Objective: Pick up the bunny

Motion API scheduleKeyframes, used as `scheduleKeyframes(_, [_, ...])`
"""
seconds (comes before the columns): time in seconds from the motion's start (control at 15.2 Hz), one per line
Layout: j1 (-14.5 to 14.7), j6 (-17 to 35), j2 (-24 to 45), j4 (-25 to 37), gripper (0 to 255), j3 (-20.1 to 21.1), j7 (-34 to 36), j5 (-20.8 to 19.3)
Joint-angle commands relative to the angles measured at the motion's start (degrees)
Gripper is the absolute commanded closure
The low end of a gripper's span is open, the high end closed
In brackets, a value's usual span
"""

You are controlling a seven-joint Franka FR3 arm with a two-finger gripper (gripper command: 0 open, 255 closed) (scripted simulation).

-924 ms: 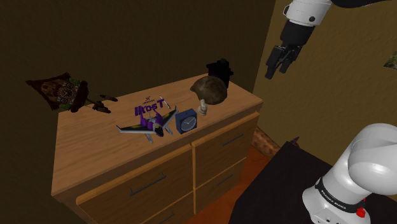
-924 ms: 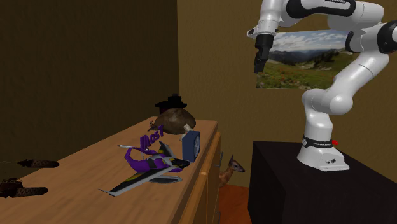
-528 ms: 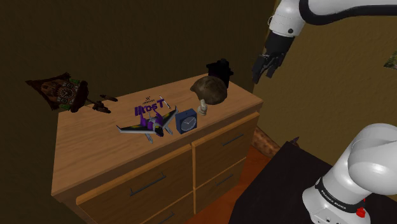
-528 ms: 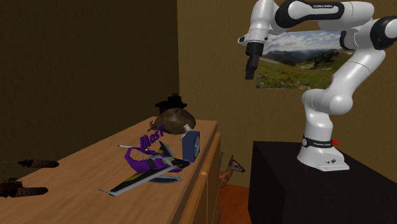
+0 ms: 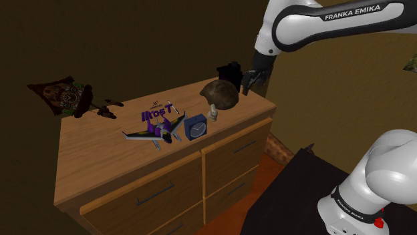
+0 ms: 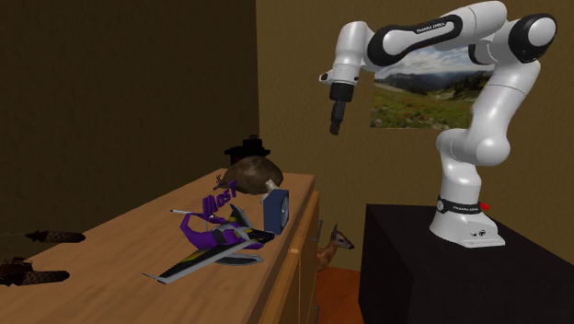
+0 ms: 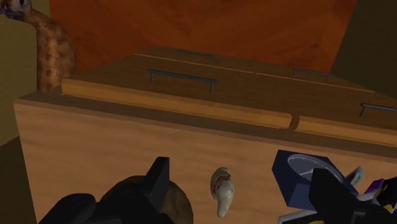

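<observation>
Bunny (image 7: pixel 221 191): taken to be the small pale figure with reddish marks, standing on the dresser (image 5: pixel 87 167) top just beside a brown rounded thing (image 5: pixel 222 93) on one side and near a blue clock (image 5: pixel 195 127) on the other; too small to make out more. In the wrist view, framed between the two black fingers (image 7: pixel 327 197) but far below them, touched by neither. Hand (image 5: pixel 250 83) open, fingers spread apart, gripping nothing, hanging in the air over the dresser's end nearest the stand (image 5: pixel 294 193), well above everything on the wood. In the shoulder view, drawn just beside a black thing (image 5: pixel 230 71) at the back corner, yet shown with clear air between the two in the second exterior view. Open room: a strip of bare wood between bunny and front edge, with drawer fronts and their handles (image 7: pixel 181 76) dropping away past that edge, and a broad bare stretch toward the shoulder view's lower left. Crowding: toy plane (image 5: pixel 152 135) and purple letters (image 5: pixel 158 112) just beyond the clock, touching or only close, cannot tell which. Further off, at the far back corner, a cuckoo clock (image 5: pixel 57 92) jutting past the edge, with small dark things (image 5: pixel 100 107) beside it. Between dresser and stand, a gap of floor with a deer figure (image 6: pixel 336 241). On the wall behind the arm, a landscape picture (image 6: pixel 414 87)
</observation>
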Motion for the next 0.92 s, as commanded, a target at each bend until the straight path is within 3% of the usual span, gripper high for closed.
scheduleKeyframes(0.0, [-0.1, 3.2, 3.9, 1.1, 0, 0.2, 0.0, -0.3])
scheduleKeyframes(0.86, [-0.2, 16.7, 31.5, 16.3, 0, 0.8, 0.8, -3.3])
